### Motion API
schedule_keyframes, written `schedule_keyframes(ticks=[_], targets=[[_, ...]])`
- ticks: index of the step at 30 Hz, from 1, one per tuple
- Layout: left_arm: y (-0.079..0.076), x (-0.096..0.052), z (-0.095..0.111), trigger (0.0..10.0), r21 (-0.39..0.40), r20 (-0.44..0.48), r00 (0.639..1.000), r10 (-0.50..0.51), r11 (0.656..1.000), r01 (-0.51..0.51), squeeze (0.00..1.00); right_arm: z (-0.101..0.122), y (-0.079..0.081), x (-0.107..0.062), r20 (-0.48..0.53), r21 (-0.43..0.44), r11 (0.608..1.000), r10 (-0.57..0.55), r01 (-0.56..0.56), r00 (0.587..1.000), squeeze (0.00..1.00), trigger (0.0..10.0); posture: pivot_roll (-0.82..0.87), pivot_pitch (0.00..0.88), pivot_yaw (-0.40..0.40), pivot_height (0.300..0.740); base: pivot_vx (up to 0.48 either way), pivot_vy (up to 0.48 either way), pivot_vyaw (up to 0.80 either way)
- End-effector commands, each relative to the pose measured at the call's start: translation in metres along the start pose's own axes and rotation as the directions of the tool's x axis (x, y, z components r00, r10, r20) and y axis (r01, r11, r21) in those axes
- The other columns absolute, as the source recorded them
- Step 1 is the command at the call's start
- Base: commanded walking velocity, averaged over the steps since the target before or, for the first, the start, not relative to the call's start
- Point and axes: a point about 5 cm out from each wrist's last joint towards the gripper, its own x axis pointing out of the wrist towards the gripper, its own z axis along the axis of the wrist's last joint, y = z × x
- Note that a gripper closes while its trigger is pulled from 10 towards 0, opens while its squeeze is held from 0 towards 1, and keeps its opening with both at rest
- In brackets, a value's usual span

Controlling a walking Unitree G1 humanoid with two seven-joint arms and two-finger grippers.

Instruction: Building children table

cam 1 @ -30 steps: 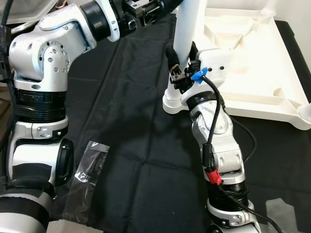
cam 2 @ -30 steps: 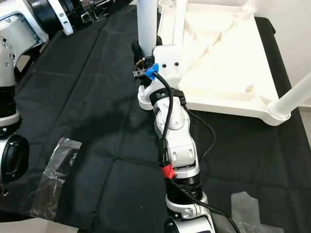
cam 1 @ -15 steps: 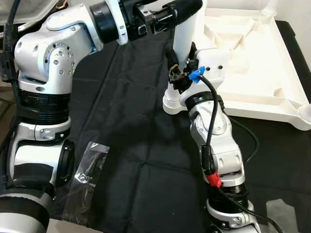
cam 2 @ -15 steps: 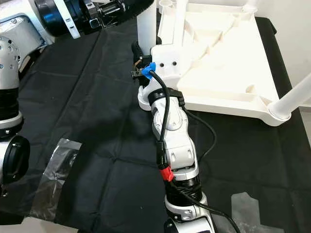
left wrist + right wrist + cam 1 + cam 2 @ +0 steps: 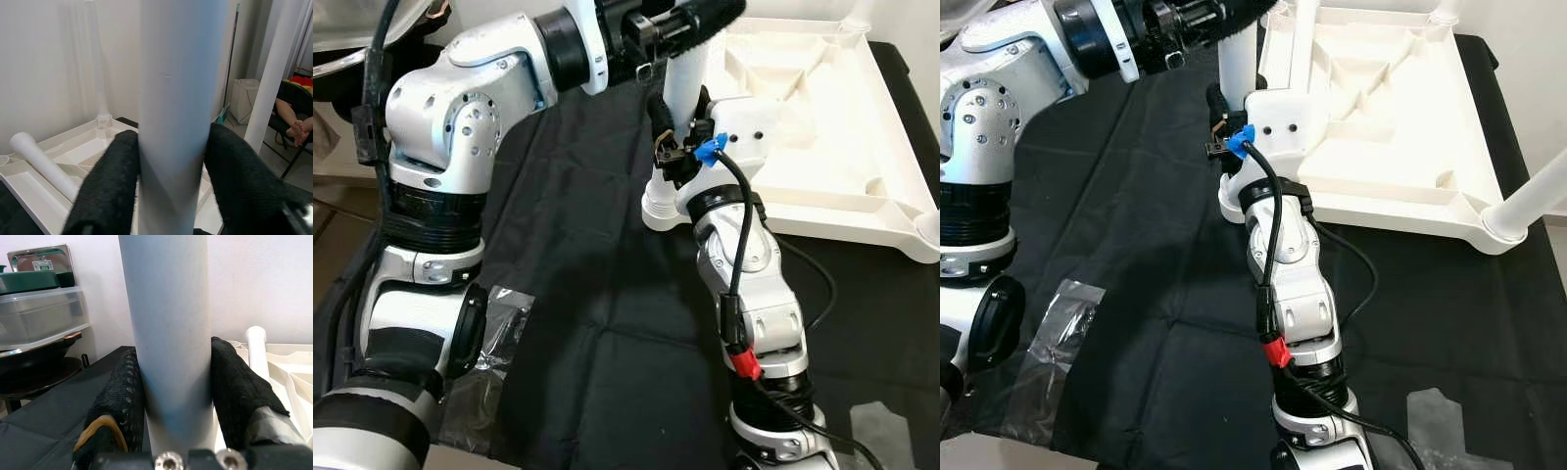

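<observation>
Seen from the left eye view, a white table leg (image 5: 680,108) is being held upright at the near left corner of an upturned white tabletop (image 5: 813,117), which is lying on a black cloth (image 5: 578,294). The right gripper (image 5: 677,127) is being kept clamped on the leg low down, just above its flared foot, and the left gripper (image 5: 690,22) is being closed around the same leg higher up. A scrap of clear plastic wrap (image 5: 494,343) is lying near the cloth's near left edge.

From the right eye view, a second leg (image 5: 1538,196) is being shown already seated at the tabletop's near right corner.

Through the left wrist view, black padded fingers (image 5: 110,181) are being pressed against both sides of the leg, with the tabletop beyond.

Through the right wrist view, the fingers (image 5: 122,406) are likewise being squeezed on the leg.

As a judgement, the leg could be tilted or jammed in its socket if the two grippers are pushed out of line, and the smooth tube could be let slip through the pads under twisting.
</observation>
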Motion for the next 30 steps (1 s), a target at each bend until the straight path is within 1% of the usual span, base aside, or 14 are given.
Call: schedule_keyframes(ticks=[1, 2, 5, 6, 10, 11, 14, 16, 21, 23, 26, 27, 29, 30], targets=[[-0.012, 0.005, 0.008, 0.0, 0.024, 0.017, 0.995, -0.099, 0.995, 0.099, 0.0, -0.038, 0.007, -0.007, -0.213, 0.068, 0.998, 0.013, 0.001, 0.977, 0.0, 0.0, 0.04, 0.241, 0.03, 0.74, 0.0, 0.0, 0.0], [-0.011, 0.002, 0.008, 0.0, 0.025, 0.014, 0.996, -0.092, 0.995, 0.092, 0.0, -0.037, 0.007, -0.007, -0.209, 0.065, 0.998, 0.025, -0.011, 0.978, 0.0, 6.9, 0.04, 0.242, 0.03, 0.74, 0.0, 0.0, 0.0], [-0.01, 0.0, 0.008, 0.0, 0.026, 0.012, 0.996, -0.087, 0.996, 0.087, 0.0, -0.036, 0.007, -0.006, -0.207, 0.061, 0.998, 0.032, -0.02, 0.978, 0.0, 6.9, 0.04, 0.242, 0.03, 0.74, 0.0, 0.0, 0.0], [-0.008, -0.002, 0.008, 0.0, 0.027, 0.01, 0.997, -0.081, 0.996, 0.08, 0.0, -0.035, 0.007, -0.006, -0.202, 0.062, 0.998, 0.041, -0.029, 0.978, 0.0, 10.0, 0.04, 0.241, 0.028, 0.74, 0.0, 0.0, 0.0], [-0.007, -0.004, 0.007, 0.0, 0.027, 0.008, 0.997, -0.075, 0.997, 0.075, 0.0, -0.032, 0.008, -0.006, -0.183, 0.071, 0.996, 0.061, -0.049, 0.981, 0.0, 10.0, 0.03, 0.24, 0.027, 0.74, 0.0, 0.0, 0.0], [-0.006, -0.006, 0.006, 0.0, 0.027, 0.005, 0.997, -0.071, 0.997, 0.071, 0.0, -0.026, 0.004, -0.004, -0.141, 0.111, 0.989, 0.117, -0.102, 0.983, 1.0, 10.0, 0.03, 0.24, 0.026, 0.74, 0.0, 0.0, 0.0], [-0.006, -0.006, 0.004, 0.0, 0.025, 0.002, 0.998, -0.068, 0.997, 0.068, 0.0, -0.017, -0.002, -0.001, -0.075, 0.138, 0.965, 0.233, -0.221, 0.97, 1.0, 10.0, 0.03, 0.242, 0.026, 0.74, 0.0, 0.0, 0.0], [-0.01, -0.001, -0.001, 0.0, 0.022, -0.003, 0.998, -0.07, 0.997, 0.07, 0.0, 0.006, -0.037, 0.008, 0.02, 0.096, 0.858, 0.505, -0.504, 0.863, 1.0, 10.0, 0.03, 0.244, 0.03, 0.74, 0.0, 0.0, 0.0], [-0.012, 0.002, -0.002, 0.0, 0.021, -0.005, 0.997, -0.073, 0.997, 0.073, 0.0, 0.023, -0.062, 0.014, 0.022, -0.001, 0.781, 0.625, -0.625, 0.781, 1.0, 10.0, 0.03, 0.244, 0.029, 0.74, 0.0, 0.0, 0.0], [-0.012, 0.0, -0.002, 0.0, 0.019, -0.003, 0.997, -0.078, 0.997, 0.078, 0.0, 0.033, -0.08, 0.019, -0.016, -0.071, 0.658, 0.751, -0.75, 0.66, 1.0, 10.0, 0.03, 0.247, 0.033, 0.74, 0.0, 0.0, 0.0], [-0.012, -0.002, 0.0, 0.0, 0.019, -0.002, 0.997, -0.081, 0.997, 0.081, 0.0, 0.037, -0.086, 0.024, -0.044, -0.084, 0.59, 0.803, -0.803, 0.595, 1.0, 10.0, 0.04, 0.246, 0.033, 0.74, 0.0, 0.0, 0.0], [-0.011, -0.005, 0.0, 0.0, 0.019, -0.001, 0.996, -0.084, 0.996, 0.084, 0.0, 0.039, -0.088, 0.028, -0.06, -0.081, 0.54, 0.836, -0.837, 0.545, 0.55, 10.0, 0.04, 0.247, 0.034, 0.74, 0.0, 0.0, 0.0], [-0.01, -0.007, 0.001, 0.0, 0.019, 0.0, 0.996, -0.085, 0.996, 0.085, 0.0, 0.04, -0.09, 0.032, -0.071, -0.08, 0.515, 0.851, -0.854, 0.52, 0.55, 10.0, 0.04, 0.246, 0.034, 0.74, 0.0, 0.0, 0.0], [-0.01, -0.008, 0.001, 0.0, 0.019, 0.0, 0.996, -0.087, 0.996, 0.087, 0.0, 0.041, -0.09, 0.036, -0.081, -0.079, 0.495, 0.862, -0.865, 0.501, 0.0, 10.0, 0.04, 0.247, 0.035, 0.74, 0.0, 0.0, 0.0]])
